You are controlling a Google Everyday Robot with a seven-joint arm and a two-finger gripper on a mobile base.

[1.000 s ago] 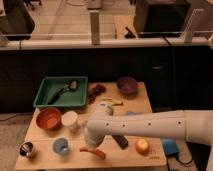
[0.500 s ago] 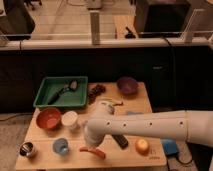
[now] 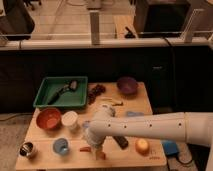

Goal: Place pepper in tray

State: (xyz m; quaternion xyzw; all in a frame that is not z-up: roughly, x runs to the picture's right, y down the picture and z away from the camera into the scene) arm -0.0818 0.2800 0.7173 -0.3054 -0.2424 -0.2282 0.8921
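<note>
Gripper: the white robot arm's two-finger gripper (image 3: 98, 151) is down at the front edge of the light wooden table (image 3: 45, 159), and whether its jaws are spread or pinched, I cannot tell (the wrist covers them).
Pepper: the small slim red-orange chili pepper (image 3: 84, 148) lies on the tabletop right at the gripper, its left end poking out from under the wrist.
Front row: a small shiny metal cup (image 3: 28, 149) far left, a light blue round cup (image 3: 61, 146) just left of the pepper, and a round yellow-orange fruit (image 3: 142, 145) off to the right.
Arm: the long white forearm (image 3: 160, 130) sweeps in from the right, across the table's middle.
Middle row: a round orange-red bowl (image 3: 48, 119) with a white cup (image 3: 70, 119) just beside it.
Tray: the green rectangular plastic tray (image 3: 46, 84) sits at the back left, well apart from the pepper, with a dark long-handled utensil (image 3: 64, 90) lying inside.
Back row: a dark red bunch of grapes (image 3: 96, 90) just right of the tray, then a purple bowl (image 3: 127, 85) at the back right.
</note>
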